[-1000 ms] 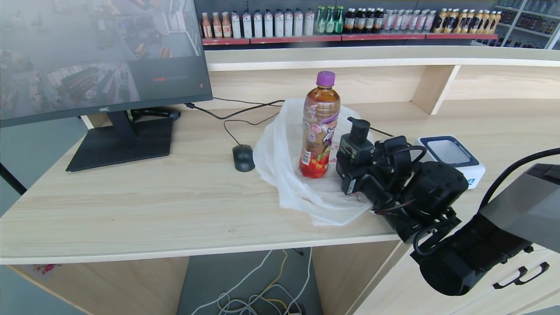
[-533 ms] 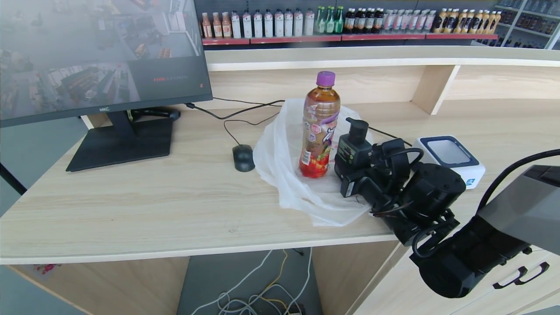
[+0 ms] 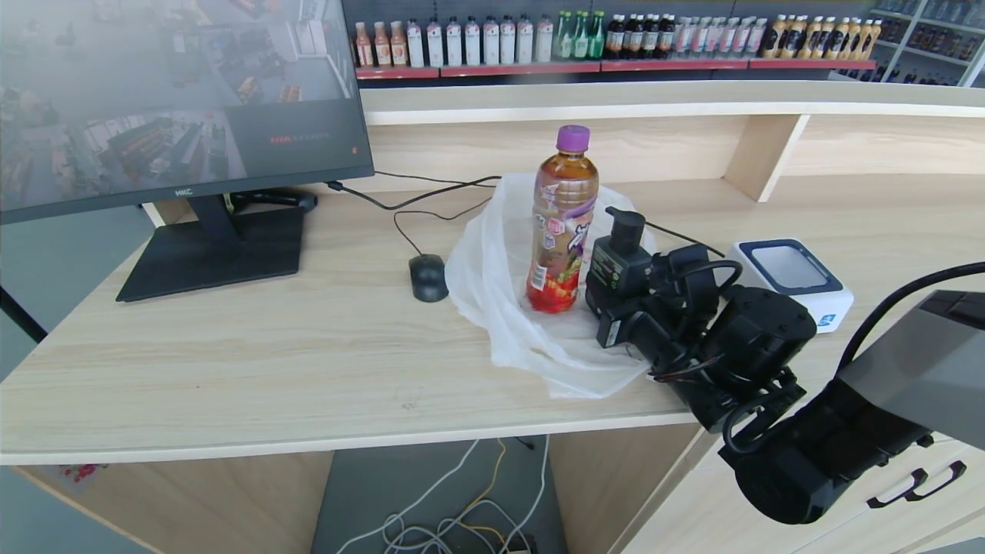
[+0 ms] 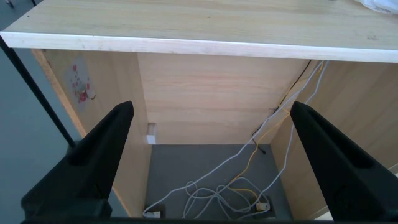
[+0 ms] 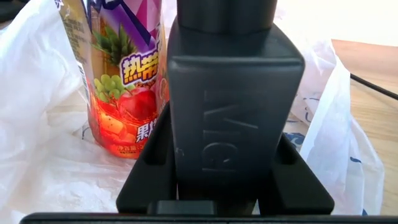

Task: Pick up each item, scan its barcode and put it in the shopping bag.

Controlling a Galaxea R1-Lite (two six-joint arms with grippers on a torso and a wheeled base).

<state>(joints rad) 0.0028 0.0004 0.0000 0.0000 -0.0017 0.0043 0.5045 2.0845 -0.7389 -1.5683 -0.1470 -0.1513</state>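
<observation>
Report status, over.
Left gripper open, in front of light wooden desk edge. Right gripper shut on black pump bottle, beside purple-capped juice bottle. Juice bottle upright on white plastic shopping bag. Nothing between pump bottle and juice bottle.

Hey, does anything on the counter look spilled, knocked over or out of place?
Nothing spilled or toppled. The purple-capped juice bottle stands upright on the crumpled white plastic bag, which lies slumped on the wooden counter.

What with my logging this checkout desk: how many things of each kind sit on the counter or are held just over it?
Drink bottle: 1
Shopping bag: 1
Monitor: 1
Mouse: 1
White scanner box: 1
Black pump bottle, held: 1
Total: 6
</observation>
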